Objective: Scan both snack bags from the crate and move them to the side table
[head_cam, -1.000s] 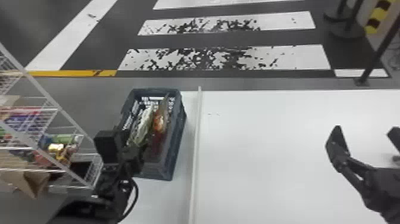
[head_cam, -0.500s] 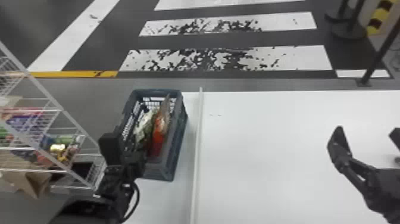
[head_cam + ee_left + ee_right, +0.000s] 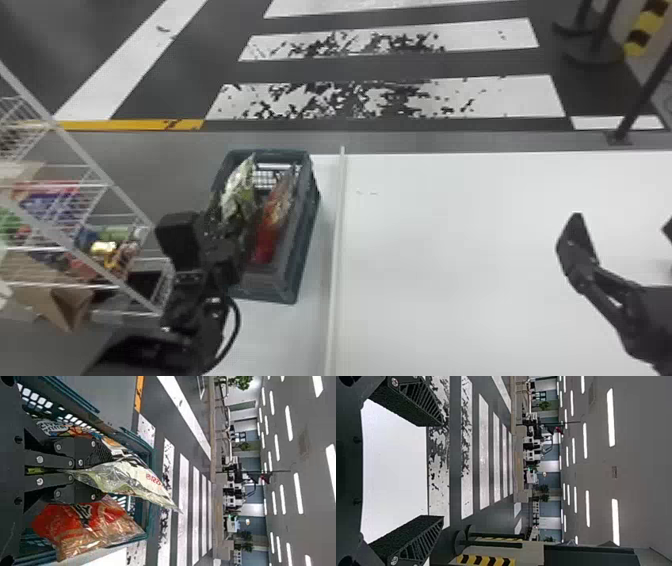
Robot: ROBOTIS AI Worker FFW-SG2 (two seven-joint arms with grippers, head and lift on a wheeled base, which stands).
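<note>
In the head view my left gripper (image 3: pixel 226 256) is over the near left part of the dark crate (image 3: pixel 292 280). A green-white snack bag (image 3: pixel 240 192) stands upright at the crate's left, and a red snack bag (image 3: pixel 270 230) leans to its right. The left wrist view has my left gripper (image 3: pixel 85 472) shut on the green-white bag (image 3: pixel 130 479), which fans out beyond the fingertips; the red bag (image 3: pixel 85 524) lies beside one finger. My right gripper (image 3: pixel 620 230) is parked open over the white table's right side; in its wrist view the gripper (image 3: pixel 440 471) holds nothing.
Patterned packaging (image 3: pixel 59 428) sits along the crate wall on the other side of the left fingers. A raised strip (image 3: pixel 337 240) runs between the crate and the white table (image 3: pixel 450 250). A wire rack (image 3: pixel 75 240) with goods stands left of the left arm.
In the head view the green-white bag's top stands farther up and leftward, with a gap opened between it and the red bag. More of the red bag shows. The right arm has kept still.
</note>
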